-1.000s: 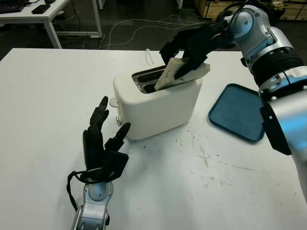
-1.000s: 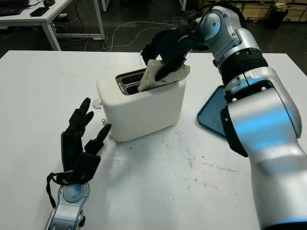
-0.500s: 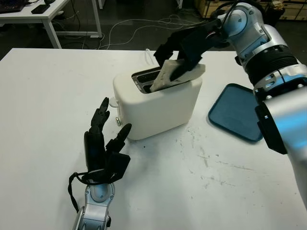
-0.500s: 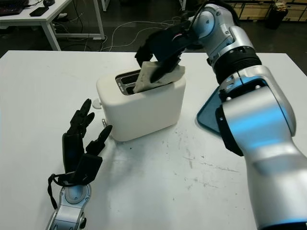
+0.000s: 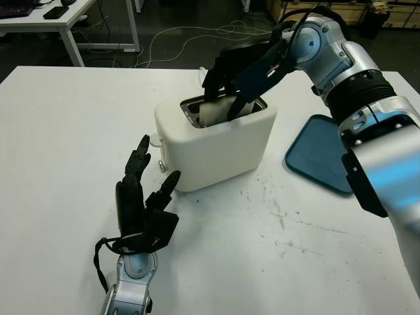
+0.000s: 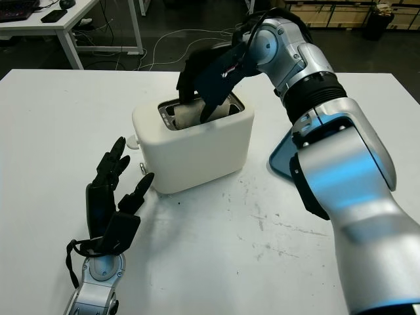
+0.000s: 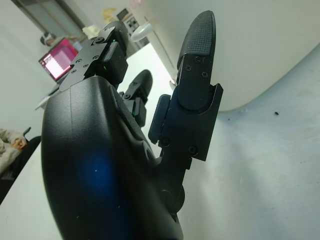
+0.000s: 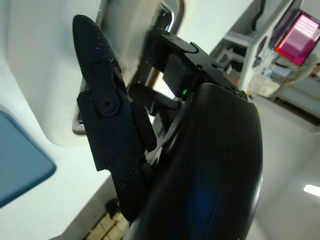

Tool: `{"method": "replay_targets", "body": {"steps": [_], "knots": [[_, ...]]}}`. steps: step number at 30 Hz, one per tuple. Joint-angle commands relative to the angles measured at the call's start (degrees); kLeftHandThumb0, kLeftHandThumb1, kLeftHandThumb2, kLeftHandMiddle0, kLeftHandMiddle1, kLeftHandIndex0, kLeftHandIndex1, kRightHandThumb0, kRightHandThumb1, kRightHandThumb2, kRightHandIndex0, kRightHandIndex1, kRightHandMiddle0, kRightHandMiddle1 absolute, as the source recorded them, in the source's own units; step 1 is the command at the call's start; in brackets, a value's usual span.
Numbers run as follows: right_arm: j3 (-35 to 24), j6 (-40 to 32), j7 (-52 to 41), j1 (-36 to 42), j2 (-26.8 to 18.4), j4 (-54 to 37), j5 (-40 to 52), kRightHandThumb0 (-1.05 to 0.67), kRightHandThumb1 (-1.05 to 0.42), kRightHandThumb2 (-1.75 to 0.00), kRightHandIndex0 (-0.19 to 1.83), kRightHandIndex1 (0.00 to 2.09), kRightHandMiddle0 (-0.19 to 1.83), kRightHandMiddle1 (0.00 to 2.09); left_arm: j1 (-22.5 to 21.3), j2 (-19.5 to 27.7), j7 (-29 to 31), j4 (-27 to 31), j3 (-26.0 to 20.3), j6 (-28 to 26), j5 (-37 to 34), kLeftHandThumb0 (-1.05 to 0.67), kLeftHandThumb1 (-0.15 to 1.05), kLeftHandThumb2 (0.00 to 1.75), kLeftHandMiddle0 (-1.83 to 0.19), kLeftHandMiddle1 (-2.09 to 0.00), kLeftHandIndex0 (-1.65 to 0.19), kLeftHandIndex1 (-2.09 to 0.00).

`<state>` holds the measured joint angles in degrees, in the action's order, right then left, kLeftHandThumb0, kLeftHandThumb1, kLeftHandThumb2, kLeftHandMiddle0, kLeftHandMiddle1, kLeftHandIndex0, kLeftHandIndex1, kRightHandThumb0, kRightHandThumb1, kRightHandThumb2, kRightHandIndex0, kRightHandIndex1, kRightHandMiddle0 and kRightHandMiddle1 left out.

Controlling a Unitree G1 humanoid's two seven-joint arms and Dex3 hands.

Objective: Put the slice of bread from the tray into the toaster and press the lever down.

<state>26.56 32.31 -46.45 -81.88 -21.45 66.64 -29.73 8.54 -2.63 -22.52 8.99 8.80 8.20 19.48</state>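
The white toaster [image 5: 220,146] stands mid-table. A pale slice of bread [image 5: 215,113] sits low in its near slot, only its upper edge showing. My right hand [image 5: 228,88] reaches in from the right and hovers over the slot, its thumb and fingers opening on either side of the bread's top. The toaster's white lever [image 5: 155,140] sticks out of the left end, raised, with a small metal knob [image 5: 161,167] below it. My left hand [image 5: 142,197] is open, held upright just in front of that end, not touching the toaster [image 7: 260,45].
The blue tray [image 5: 323,155] lies bare to the right of the toaster, under my right forearm. Beyond the table's far edge are cables on the floor and a white desk [image 5: 62,23]. The tabletop in front carries scuff marks.
My right hand swung left and lowered the bread from tilted across the toaster's top down into the slot. The left hand stayed in place.
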Motion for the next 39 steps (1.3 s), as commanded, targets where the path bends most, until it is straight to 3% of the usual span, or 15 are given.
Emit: {"method": "replay_targets", "body": {"steps": [1,13,20,25,27,31,35,39], "knots": [[0.81,0.63,1.7,0.64,-0.73,0.09,-1.3,-0.81,-0.84,-0.01,0.22,0.66,0.71,0.07,0.08,-1.22,0.14,0.71,0.26,-0.42,0.45,-0.64,0.92,0.21,-0.29,-0.39,-0.35,0.0],[0.29,2.09,9.96,0.38,-2.72,0.33,-2.64,-0.84,-0.85,0.0,0.24,0.68,0.65,0.02,0.12,-1.1,-0.17,0.0,-0.11,0.71,0.16,-0.63,0.92,0.2,-0.31,-0.38,-0.37,0.0],[-4.26,8.79,31.17,5.54,-8.35,-3.23,-2.07,-0.66,-0.82,0.0,0.35,0.58,0.66,0.02,0.75,-0.96,-0.32,0.97,-0.58,0.12,0.53,-0.64,0.92,0.22,-0.32,-0.38,-0.37,-0.01],[-12.16,14.74,45.23,19.96,-12.23,-9.64,2.6,-0.59,-0.85,-0.01,0.46,0.6,0.72,0.04,0.21,-0.58,-0.02,0.47,-1.4,1.02,0.0,-0.64,0.92,0.2,-0.33,-0.37,-0.38,-0.01],[-15.72,19.38,49.0,27.41,-12.81,-11.39,5.82,-0.4,-0.81,0.0,0.63,0.42,0.77,0.04,-0.06,-0.01,0.23,0.41,-1.8,0.87,0.41,-0.64,0.92,0.2,-0.33,-0.36,-0.37,0.0],[-20.76,22.34,50.72,40.85,-11.65,-15.94,12.1,-0.26,-0.8,-0.01,0.84,0.21,0.82,0.02,-0.87,0.89,1.51,0.34,-2.89,1.7,-0.56,-0.63,0.92,0.2,-0.33,-0.36,-0.38,0.0],[-24.19,16.33,45.63,56.77,-7.66,-28.44,23.34,-0.16,-0.83,-0.01,0.84,0.15,0.79,0.0,-1.75,2.0,2.76,1.3,-4.14,1.59,-0.24,-0.62,0.92,0.17,-0.34,-0.37,-0.39,-0.01],[-26.22,6.7,42.77,69.33,-5.02,-43.95,28.88,-0.19,-0.86,-0.01,0.9,0.15,0.82,0.01,-2.88,3.8,3.5,2.3,-5.35,0.83,1.46,-0.64,0.92,0.18,-0.36,-0.38,-0.4,-0.02]]}}
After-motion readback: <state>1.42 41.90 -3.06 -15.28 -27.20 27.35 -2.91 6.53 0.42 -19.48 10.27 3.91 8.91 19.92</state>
